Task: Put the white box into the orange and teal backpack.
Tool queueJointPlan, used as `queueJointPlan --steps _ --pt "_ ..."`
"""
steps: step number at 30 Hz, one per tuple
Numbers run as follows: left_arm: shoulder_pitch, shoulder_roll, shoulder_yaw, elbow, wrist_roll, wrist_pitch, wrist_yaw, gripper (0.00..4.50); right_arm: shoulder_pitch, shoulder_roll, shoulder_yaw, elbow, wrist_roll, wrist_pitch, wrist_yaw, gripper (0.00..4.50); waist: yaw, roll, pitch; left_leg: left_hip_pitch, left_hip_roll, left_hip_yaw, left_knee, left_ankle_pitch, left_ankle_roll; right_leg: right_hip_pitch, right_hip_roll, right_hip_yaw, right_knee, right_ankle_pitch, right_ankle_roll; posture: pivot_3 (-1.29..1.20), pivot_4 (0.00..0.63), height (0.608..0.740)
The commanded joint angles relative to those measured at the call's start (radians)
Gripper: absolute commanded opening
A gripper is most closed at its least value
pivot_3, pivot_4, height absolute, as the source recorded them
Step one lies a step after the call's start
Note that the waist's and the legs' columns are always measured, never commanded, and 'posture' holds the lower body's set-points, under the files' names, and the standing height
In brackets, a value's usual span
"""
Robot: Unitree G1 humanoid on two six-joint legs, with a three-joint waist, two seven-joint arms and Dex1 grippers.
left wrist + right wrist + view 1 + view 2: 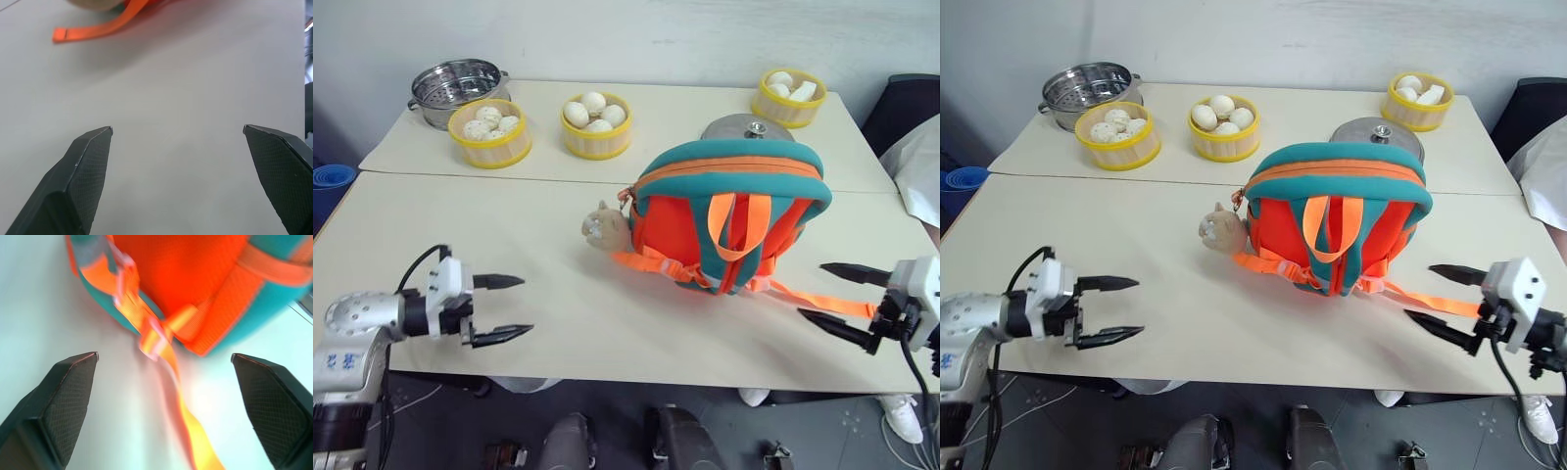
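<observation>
Cream surface, two tops butted together with a seam running across, stands against a pale wall. Along the far part sit a steel pot, three yellow steamer baskets of white buns, and a metal lid. The orange and teal backpack lies in the middle, straps up, its plush head toward the left. Left end effector and right end effector hover either side of it, fingers spread and empty. Dark floor lies below the near edge.
</observation>
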Motion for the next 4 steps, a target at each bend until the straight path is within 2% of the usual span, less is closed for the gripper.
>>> queueJointPlan --steps 1,4 --pt "0.061 0.027 0.064 -0.034 0.015 -0.061 0.032 4.5 -0.053 -0.031 0.018 0.084 -0.029 -0.077 0.062 4.44 0.0 0.0 0.0 0.001 0.0 0.0 0.0 0.0 0.0 0.0 0.0 0.0 0.0 0.0 0.0 0.0 0.15 0.74" --pt "0.083 0.003 0.077 -0.09 -0.038 -0.017 0.066 4.5 -0.102 -0.015 0.044 0.151 -0.058 -0.136 0.071 4.44 0.001 0.0 0.0 0.004 0.0 0.0 -0.002 0.0 -0.001 0.004 0.0 0.0 0.0 -0.001 -0.001 0.0 0.15 0.74"
